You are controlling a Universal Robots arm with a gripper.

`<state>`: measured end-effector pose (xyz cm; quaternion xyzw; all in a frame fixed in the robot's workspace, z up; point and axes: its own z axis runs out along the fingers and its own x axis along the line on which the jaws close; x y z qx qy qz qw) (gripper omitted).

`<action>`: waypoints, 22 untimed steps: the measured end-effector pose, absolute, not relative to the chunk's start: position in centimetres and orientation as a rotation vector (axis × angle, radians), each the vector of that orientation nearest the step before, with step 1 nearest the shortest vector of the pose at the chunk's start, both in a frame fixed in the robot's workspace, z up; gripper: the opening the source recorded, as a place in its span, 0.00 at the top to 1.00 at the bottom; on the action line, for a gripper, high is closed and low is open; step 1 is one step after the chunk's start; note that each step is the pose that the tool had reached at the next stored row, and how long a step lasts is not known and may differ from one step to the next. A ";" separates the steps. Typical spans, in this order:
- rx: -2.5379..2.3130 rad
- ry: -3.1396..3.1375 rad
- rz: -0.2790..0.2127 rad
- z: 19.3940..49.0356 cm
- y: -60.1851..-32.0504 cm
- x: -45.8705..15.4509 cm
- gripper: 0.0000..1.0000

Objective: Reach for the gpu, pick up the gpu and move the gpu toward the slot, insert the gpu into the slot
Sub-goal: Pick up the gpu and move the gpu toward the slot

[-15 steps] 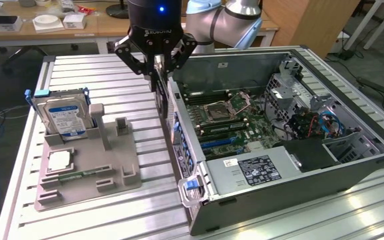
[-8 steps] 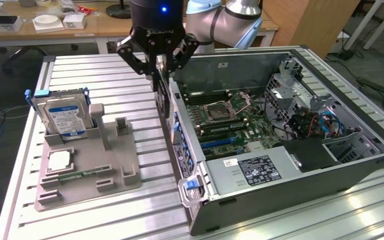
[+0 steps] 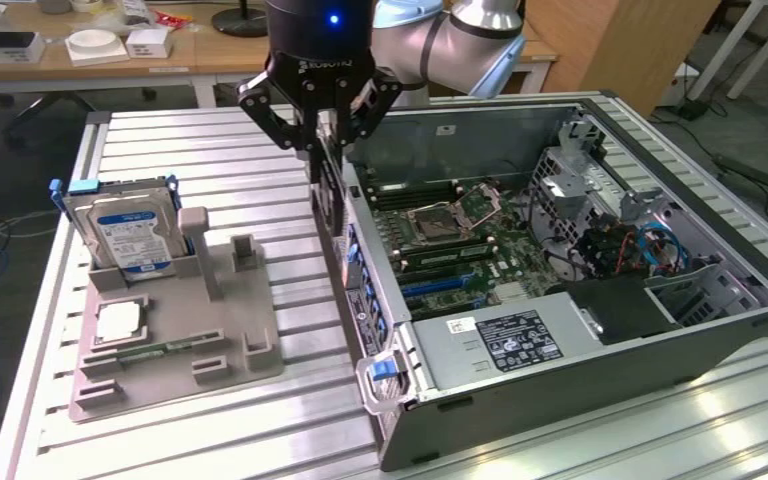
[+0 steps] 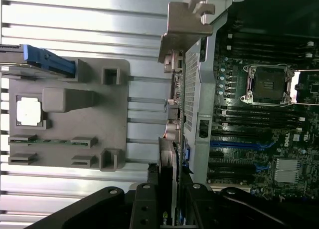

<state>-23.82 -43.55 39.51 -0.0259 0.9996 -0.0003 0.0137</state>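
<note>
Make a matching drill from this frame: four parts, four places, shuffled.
Parts:
1. gpu
2. hard drive
3. processor chip
4. memory stick

Places:
A. standing upright in the grey fixture
B. lying flat in the fixture's square recess
C. in the gripper, at the wall of the case
D. standing on its long edge between the fixture's low clips

Pairs: 1-C, 2-A, 3-B, 4-D
</note>
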 end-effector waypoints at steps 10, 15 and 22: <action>-0.081 3.113 -0.001 39.5 -43.5 -23.3 0.73; -0.081 3.113 -0.006 39.5 -43.5 -23.1 0.73; -0.081 3.114 -0.047 39.5 -43.5 -22.8 0.73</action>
